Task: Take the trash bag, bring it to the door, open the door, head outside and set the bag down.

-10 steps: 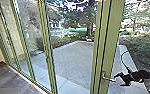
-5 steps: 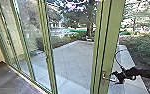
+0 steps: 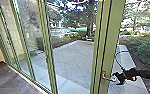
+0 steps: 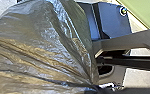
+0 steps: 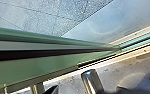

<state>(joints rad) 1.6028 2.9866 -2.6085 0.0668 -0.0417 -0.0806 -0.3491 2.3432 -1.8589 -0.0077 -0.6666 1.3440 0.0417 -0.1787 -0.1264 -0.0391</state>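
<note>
My right gripper (image 3: pixel 116 78) stands open at the lever handle (image 3: pixel 107 78) on the green door frame (image 3: pixel 113 30) in the head view. In the right wrist view the metal handle (image 5: pixel 91 81) reaches in between the dark fingers of the right gripper (image 5: pixel 86 88); whether they touch it I cannot tell. Large in the left wrist view, the dark, shiny trash bag (image 4: pixel 46 45) bunches together into a narrow neck, where the left gripper (image 4: pixel 97 88) is shut on it.
Tall glass panels with green posts (image 3: pixel 48 50) run along the left. Beyond the glass lie a paved yard (image 3: pixel 71 57), a tree trunk (image 3: pixel 90 31) and bushes (image 3: pixel 143 50) at the right. Dark indoor floor (image 3: pixel 8 80) spreads at the lower left.
My right gripper has moved left in the head view, in to the door handle, then shifted very slightly. The door frame and the handle look the same as before.
</note>
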